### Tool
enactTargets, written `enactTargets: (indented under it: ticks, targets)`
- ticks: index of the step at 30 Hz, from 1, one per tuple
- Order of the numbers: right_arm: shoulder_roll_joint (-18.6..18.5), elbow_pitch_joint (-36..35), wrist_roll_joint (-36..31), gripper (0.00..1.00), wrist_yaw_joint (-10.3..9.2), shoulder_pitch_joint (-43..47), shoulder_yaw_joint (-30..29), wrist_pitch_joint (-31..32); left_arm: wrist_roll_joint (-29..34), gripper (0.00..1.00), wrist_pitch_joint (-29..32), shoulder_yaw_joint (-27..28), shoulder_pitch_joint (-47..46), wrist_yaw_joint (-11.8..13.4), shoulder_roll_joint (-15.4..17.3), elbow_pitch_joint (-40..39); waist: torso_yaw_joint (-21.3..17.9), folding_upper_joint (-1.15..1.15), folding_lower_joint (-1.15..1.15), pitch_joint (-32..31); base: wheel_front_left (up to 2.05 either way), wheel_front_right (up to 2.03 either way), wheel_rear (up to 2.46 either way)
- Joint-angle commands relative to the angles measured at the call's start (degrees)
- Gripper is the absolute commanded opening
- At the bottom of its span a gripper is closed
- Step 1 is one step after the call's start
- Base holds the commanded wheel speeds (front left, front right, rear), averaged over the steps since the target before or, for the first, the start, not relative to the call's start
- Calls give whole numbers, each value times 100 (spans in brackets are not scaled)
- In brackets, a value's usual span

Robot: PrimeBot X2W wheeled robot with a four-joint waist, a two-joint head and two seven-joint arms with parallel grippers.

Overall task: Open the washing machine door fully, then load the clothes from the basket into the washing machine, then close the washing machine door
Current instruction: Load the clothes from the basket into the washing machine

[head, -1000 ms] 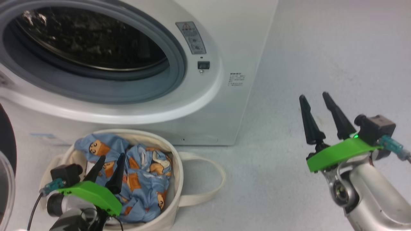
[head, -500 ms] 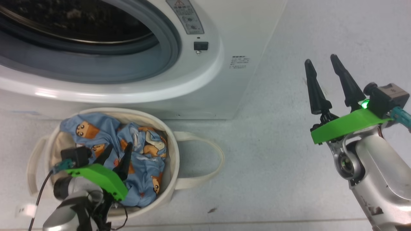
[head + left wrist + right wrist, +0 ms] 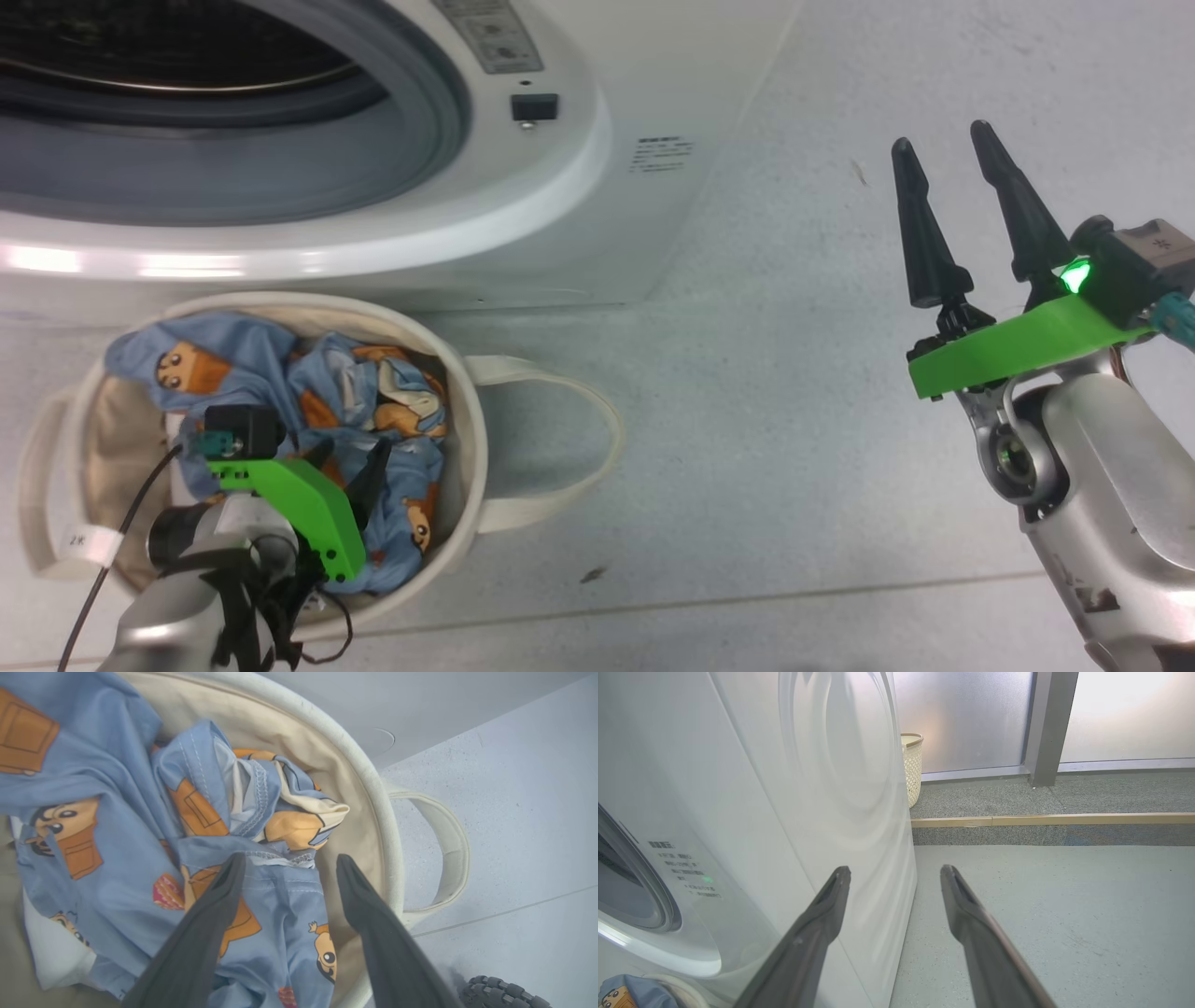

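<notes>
Left gripper (image 3: 353,451) has dipped lower into the basket (image 3: 464,420), fingers apart, tips close over the blue printed clothes (image 3: 355,387) heaped inside, nothing clamped; basket sits just before the open washing machine (image 3: 560,215); right gripper (image 3: 941,136) hangs spread and empty, well aside.

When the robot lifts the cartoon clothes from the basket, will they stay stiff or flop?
Probably flop: the clothes lie crumpled in soft folds. Likely light; the fabric looks thin. Parts may trail over the basket rim.
</notes>
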Motion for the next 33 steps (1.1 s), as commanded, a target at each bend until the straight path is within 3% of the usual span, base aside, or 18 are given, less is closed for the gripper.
enactTargets:
  ticks: [1,18,30,31,32,33]
  targets:
    - [19,-223,-60,100,2,-45,16,54,-81,100,122,14,-140,-33,233,66,-113,0,0,107,0,0,0]
    - [86,-802,-299,100,2,78,-397,276,-601,100,546,-224,-441,-33,406,598,-600,0,0,696,0,0,0]
    - [156,-1133,-425,100,2,256,-630,436,-838,100,672,-285,-580,-33,390,784,-701,0,0,909,0,0,0]
    - [160,-1149,-431,100,2,264,-641,449,-848,94,679,-295,-594,-33,388,790,-699,0,0,916,0,0,0]
    - [162,-1164,-435,100,2,270,-648,459,-861,26,671,-301,-608,-33,383,791,-695,0,0,921,0,0,0]
    - [164,-1176,-438,100,2,273,-656,467,-878,0,668,-306,-618,-33,377,790,-690,0,0,925,0,0,0]
